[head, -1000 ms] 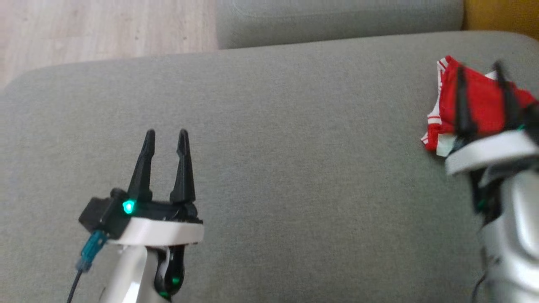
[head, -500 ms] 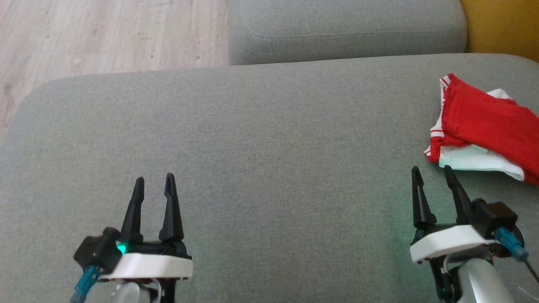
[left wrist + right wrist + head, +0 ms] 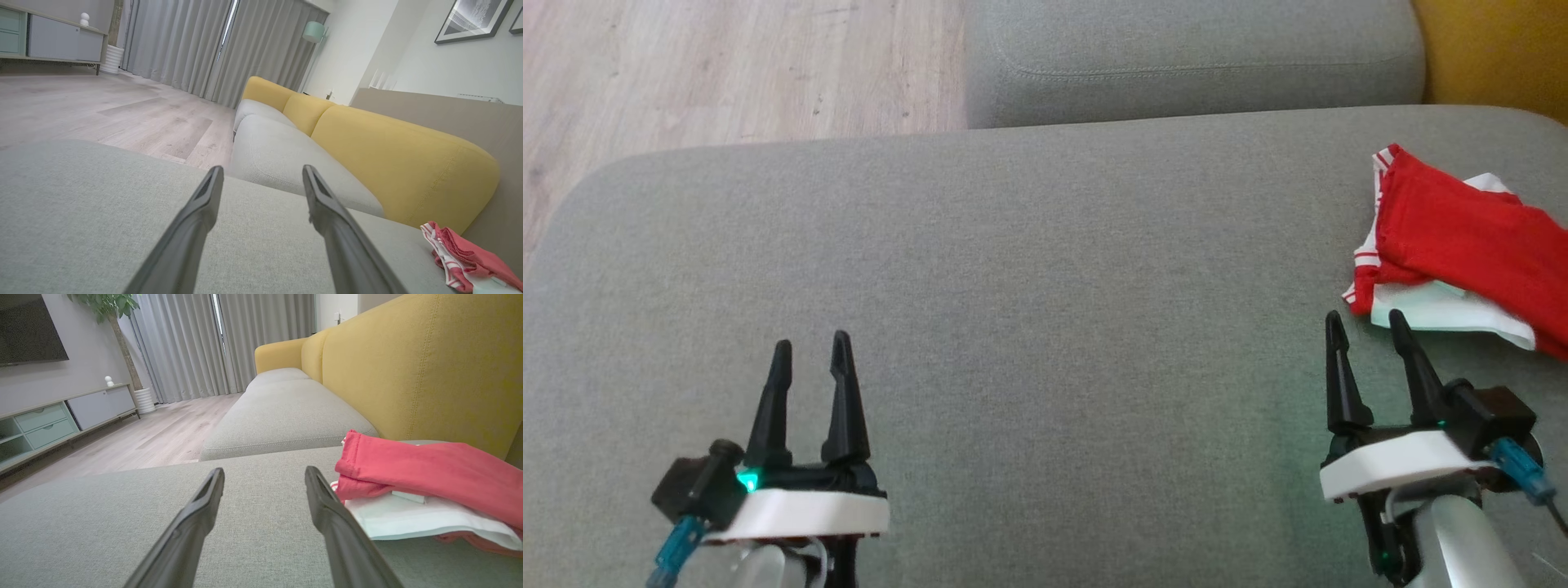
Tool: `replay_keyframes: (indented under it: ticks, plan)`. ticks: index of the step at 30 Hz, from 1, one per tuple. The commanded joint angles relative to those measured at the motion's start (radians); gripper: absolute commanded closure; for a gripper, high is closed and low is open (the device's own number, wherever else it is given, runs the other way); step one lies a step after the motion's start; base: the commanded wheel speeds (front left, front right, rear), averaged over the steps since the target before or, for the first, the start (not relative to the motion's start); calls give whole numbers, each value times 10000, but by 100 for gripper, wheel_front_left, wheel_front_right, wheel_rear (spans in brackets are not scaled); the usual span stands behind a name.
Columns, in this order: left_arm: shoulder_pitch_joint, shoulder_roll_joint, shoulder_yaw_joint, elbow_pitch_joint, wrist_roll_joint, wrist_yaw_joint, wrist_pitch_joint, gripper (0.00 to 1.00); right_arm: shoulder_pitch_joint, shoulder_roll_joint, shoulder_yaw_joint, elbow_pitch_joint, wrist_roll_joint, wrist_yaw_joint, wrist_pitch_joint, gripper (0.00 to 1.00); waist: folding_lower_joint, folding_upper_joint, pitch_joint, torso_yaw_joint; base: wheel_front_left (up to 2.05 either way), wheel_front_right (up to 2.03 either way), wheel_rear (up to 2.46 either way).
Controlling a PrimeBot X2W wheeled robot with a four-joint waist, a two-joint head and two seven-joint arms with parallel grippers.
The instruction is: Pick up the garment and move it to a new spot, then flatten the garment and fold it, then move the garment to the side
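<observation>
At seven o'clock in the head view, the left hand point(image 3: 812, 339) hovers over the grey fabric sofa seat point(image 3: 1045, 269), fingers spread wide and empty. At five o'clock the right hand point(image 3: 1364, 314) gapes likewise, holding nothing. Just beyond its fingertips, at three o'clock, lies the folded red-and-white cloth garment point(image 3: 1462, 237). Pale wooden floor point(image 3: 727, 65) shows at eleven.

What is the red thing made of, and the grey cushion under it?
The red and white garment looks like soft matte cloth, probably knit: it folds limply. The grey seat cushion looks like matte woven upholstery: its speckled weave shows.
</observation>
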Motion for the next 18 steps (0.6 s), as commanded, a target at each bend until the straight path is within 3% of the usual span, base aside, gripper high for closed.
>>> replay_keyframes:
  ticks: [1,8,9,18]
  plan:
    - [-147,28,420,-380,-29,-50,-53,0,-270,-23,268,-373,37,-9,-136,0,0,0,-15,-25,0,0,0]
    - [-106,28,534,-395,-113,15,-53,0,-254,-23,350,-441,158,-9,-136,0,0,0,-25,-118,0,0,0]
    - [122,0,183,-44,-74,29,0,100,21,0,63,-56,93,-2,0,100,0,0,-25,-121,0,0,0]
    - [328,4,262,479,-622,9,164,100,193,19,-20,408,750,0,207,100,0,0,-35,-135,0,0,0]
